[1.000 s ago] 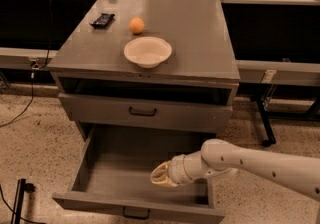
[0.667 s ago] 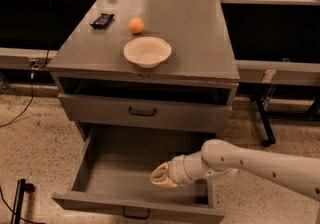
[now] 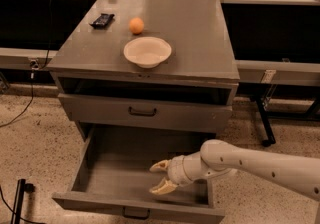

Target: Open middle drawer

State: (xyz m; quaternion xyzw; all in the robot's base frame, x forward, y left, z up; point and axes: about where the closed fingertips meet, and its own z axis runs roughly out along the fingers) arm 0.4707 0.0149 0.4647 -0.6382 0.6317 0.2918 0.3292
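The middle drawer (image 3: 125, 168) of the grey cabinet stands pulled far out, its inside empty. Its flat front (image 3: 90, 203) with the small dark bar handle (image 3: 136, 213) is at the bottom of the view. My gripper (image 3: 161, 176) is on the white arm coming in from the right. It hangs inside the drawer's right half, just behind the front, with its tan fingers (image 3: 160, 166) spread open and holding nothing. The taller-fronted drawer (image 3: 100, 110) above is shut. The lowest drawer is hidden under the open one.
On the cabinet top (image 3: 200, 43) sit a white bowl (image 3: 147, 51), an orange (image 3: 136, 25) and a dark packet (image 3: 102, 19). Long dark tables run behind on both sides. A cable (image 3: 20, 113) trails on the speckled floor at the left, and a black table leg (image 3: 263, 123) stands at the right.
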